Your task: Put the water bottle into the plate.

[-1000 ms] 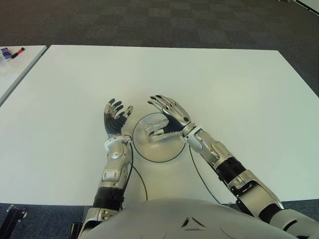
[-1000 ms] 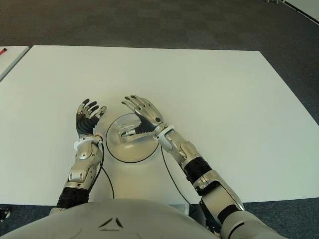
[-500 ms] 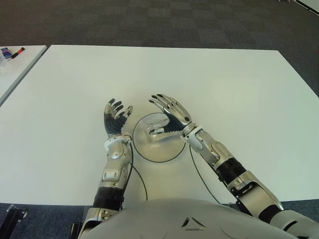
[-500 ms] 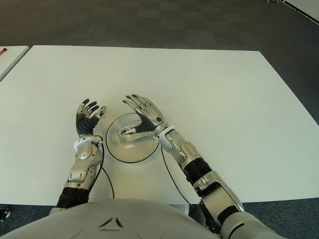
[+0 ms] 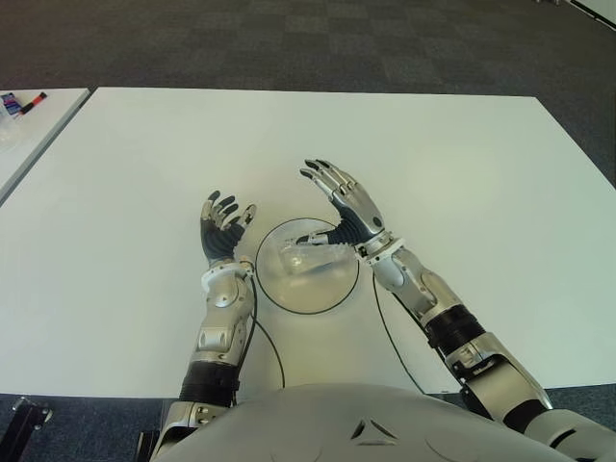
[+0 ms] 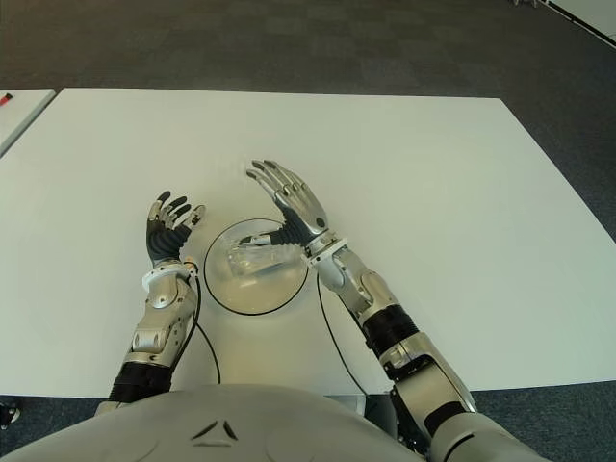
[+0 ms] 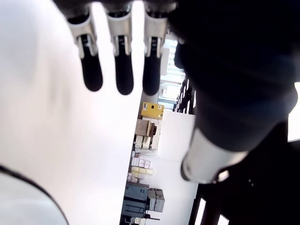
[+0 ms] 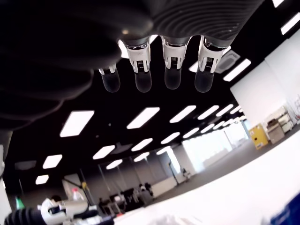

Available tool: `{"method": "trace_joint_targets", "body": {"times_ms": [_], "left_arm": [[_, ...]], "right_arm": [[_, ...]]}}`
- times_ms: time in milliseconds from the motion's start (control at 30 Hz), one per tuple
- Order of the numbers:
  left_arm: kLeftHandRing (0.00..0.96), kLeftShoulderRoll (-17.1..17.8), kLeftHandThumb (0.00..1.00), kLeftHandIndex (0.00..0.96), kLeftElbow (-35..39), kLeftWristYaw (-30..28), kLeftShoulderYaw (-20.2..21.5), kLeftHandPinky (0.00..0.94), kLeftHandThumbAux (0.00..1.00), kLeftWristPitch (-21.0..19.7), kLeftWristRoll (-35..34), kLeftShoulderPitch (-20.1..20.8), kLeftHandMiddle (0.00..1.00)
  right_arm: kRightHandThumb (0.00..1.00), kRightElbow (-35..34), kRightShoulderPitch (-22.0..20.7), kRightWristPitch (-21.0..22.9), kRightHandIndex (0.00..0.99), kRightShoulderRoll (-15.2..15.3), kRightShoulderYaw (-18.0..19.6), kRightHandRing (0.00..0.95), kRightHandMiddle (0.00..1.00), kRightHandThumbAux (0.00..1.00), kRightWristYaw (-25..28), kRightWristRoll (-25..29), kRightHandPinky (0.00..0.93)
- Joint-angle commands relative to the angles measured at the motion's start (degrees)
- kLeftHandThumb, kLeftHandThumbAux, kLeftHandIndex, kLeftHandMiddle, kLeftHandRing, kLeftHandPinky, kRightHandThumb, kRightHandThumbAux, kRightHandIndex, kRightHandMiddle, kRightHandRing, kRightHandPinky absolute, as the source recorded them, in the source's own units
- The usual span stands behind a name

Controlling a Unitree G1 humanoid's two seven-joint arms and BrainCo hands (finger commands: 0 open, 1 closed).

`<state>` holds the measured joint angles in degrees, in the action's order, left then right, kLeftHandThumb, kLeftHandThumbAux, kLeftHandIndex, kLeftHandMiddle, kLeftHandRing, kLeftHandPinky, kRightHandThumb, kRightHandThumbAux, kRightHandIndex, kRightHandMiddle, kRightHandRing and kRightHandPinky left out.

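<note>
Right robot hand (image 5: pixel 345 200) fingers spread, empty, above water bottle (image 5: pixel 306 257) lying in plate (image 5: pixel 289 297); left robot hand (image 5: pixel 222 231) open beside plate.

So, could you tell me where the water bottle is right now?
The water bottle lies on its side in the plate, between the left hand and the open right hand, which holds nothing.

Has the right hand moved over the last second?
Yes. The right hand has swung right, off the bottle in the plate, fingers spread.
</note>
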<state>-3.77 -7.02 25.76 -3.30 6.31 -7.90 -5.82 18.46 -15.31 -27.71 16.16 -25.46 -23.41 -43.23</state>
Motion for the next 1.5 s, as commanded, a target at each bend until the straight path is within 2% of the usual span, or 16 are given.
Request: {"method": "trace_joint_targets", "body": {"times_ms": [33,100,267,367,533,933,1200,1333,1400,1433,1500], "left_arm": [[0.274,-5.8,0.093,0.153,-0.4,0.0,-0.2,0.288,0.86,-1.0,0.0,-0.2,0.27],[0.264,-5.7,0.08,0.152,-0.4,-0.1,-0.2,0.27,0.862,-1.0,-0.1,-0.3,0.266],[0.255,-5.5,0.068,0.152,-0.3,-0.4,0.0,0.261,0.863,-1.0,-0.2,-0.4,0.261],[0.242,-5.3,0.061,0.155,-0.4,-0.7,0.1,0.242,0.87,-0.7,-0.4,-0.5,0.254],[0.218,-5.2,0.051,0.162,-0.5,-1.1,0.3,0.217,0.894,-0.7,-0.6,-0.5,0.237],[0.211,-4.8,0.039,0.17,-0.5,-1.6,0.7,0.222,0.9,-1.2,-0.9,-0.5,0.23],[0.213,-4.7,0.05,0.174,-0.8,-1.8,0.7,0.223,0.904,-0.8,-0.6,-0.4,0.234],[0.213,-4.6,0.055,0.175,-0.8,-2.0,0.7,0.226,0.897,-0.8,-0.7,-0.5,0.232],[0.213,-4.6,0.056,0.176,-0.9,-2.1,0.7,0.226,0.894,-0.7,-0.7,-0.5,0.233],[0.213,-4.6,0.056,0.176,-0.9,-2.2,0.8,0.226,0.893,-0.7,-0.8,-0.6,0.233],[0.214,-4.5,0.056,0.177,-0.8,-2.4,0.8,0.227,0.89,-0.6,-0.8,-0.7,0.233]], "right_arm": [[0.0,2.1,0.9,-3.2,0.0,2.3,4.1,0.0,0.0,0.461,-0.5,4.6,0.0],[0.0,3.1,1.0,-3.8,0.0,3.0,5.7,0.0,0.0,0.481,-0.6,6.1,0.0],[0.0,3.2,1.6,-3.5,0.0,2.3,7.5,0.0,0.0,0.527,0.9,8.4,0.0],[0.0,2.6,2.3,-4.6,0.0,0.6,9.0,0.0,0.0,0.597,3.6,14.3,0.0],[0.0,1.1,3.0,-6.3,0.0,-0.5,11.0,0.0,0.0,0.725,6.3,20.0,0.0],[0.0,3.3,3.0,-9.2,0.0,-2.3,15.6,0.0,0.0,0.856,7.5,23.8,0.005],[0.0,12.6,1.7,-9.0,0.0,-5.6,19.0,0.0,0.0,0.889,10.5,30.8,0.048],[0.0,18.6,0.1,-6.0,0.0,-9.2,21.6,0.0,0.0,0.897,17.5,39.5,0.049],[0.0,20.7,-0.6,-5.6,0.0,-10.1,22.6,0.0,0.0,0.897,19.6,41.7,0.045],[0.0,23.5,-1.5,-3.8,0.0,-11.5,24.7,0.0,0.0,0.896,23.1,45.9,0.044],[0.0,27.1,-2.7,-1.8,0.0,-13.0,27.3,0.0,0.0,0.88,27.6,50.8,0.036]]}}
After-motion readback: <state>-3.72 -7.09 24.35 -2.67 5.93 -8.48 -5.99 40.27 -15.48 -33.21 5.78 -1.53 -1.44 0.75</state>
